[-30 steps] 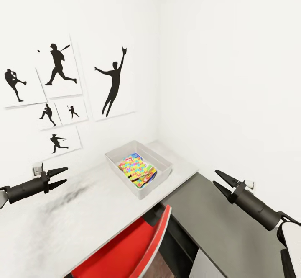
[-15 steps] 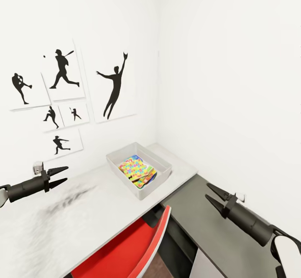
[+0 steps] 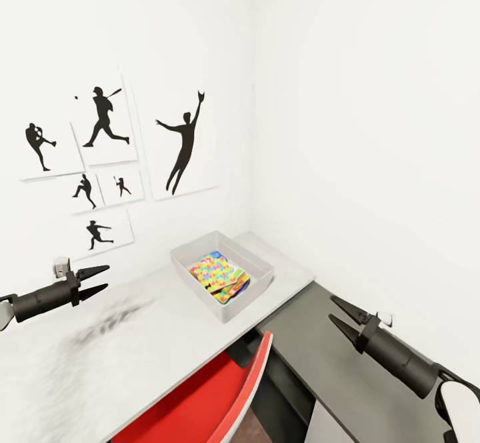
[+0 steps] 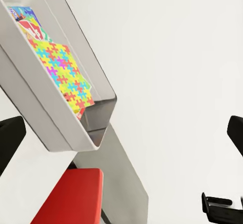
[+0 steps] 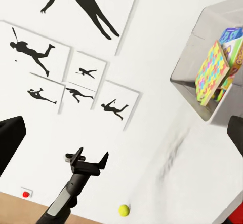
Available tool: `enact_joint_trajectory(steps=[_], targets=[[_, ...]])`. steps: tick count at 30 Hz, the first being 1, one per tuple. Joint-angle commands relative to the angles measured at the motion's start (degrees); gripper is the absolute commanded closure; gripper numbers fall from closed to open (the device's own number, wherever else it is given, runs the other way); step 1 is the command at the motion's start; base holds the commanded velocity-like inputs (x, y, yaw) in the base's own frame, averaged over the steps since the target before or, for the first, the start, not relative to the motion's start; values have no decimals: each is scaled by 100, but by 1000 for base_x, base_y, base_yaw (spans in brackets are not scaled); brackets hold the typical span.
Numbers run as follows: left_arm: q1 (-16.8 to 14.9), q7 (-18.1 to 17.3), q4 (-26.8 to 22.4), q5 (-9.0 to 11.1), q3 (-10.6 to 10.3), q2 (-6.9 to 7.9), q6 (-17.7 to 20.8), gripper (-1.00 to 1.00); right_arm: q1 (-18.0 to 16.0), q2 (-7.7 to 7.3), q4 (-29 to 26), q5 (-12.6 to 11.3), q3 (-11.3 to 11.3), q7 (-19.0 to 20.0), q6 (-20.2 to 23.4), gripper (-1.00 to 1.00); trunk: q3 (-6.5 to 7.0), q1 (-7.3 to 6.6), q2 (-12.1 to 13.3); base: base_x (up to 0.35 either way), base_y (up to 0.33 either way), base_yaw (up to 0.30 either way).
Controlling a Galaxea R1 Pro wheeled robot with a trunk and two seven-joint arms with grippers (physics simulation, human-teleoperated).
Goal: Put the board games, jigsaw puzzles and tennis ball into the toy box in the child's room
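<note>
The big white wall point(image 3: 133, 43) has black sports pictures point(image 3: 181, 143) on it. Below it is the long pale table point(image 3: 133, 336), with a red chair point(image 3: 213, 403) pushed up to it. The toy box point(image 3: 222, 273) sits on the table near the corner of the room. A puzzle point(image 3: 217, 271) lies on top inside the box, with bits of other flat toys poking out under it. From the left wrist you can see a game box point(image 4: 25, 19) beside the puzzle in the box. From the right wrist you can see the ball point(image 5: 124, 210), a small yellow-green one on the table, well apart from the box. The left gripper point(image 3: 95, 281) hangs over the table, spread open and holding nothing. The right gripper point(image 3: 341, 316) is off past the table's end, also spread open and holding nothing.
</note>
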Motion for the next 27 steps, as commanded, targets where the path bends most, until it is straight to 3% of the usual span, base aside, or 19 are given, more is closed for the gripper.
enact_joint_trajectory(steps=[1,10,21,27], targets=[[-7,-8,6,51,-43,4,32,-100,-4,-3,1,42,-10,49,24,-100,4,3,-7,0,0,0],[-6,-7,6,49,-42,3,32,-100,-3,20,1,45,-45,33,14,-100,89,3,-7,-17,0,0],[-1,-7,6,49,-43,15,32,-100,-3,21,7,45,-68,26,14,-100,193,3,-7,-268,0,32],[0,-7,6,49,-43,10,32,-100,-3,19,5,45,-74,3,7,-100,250,3,-7,-87,0,72]])
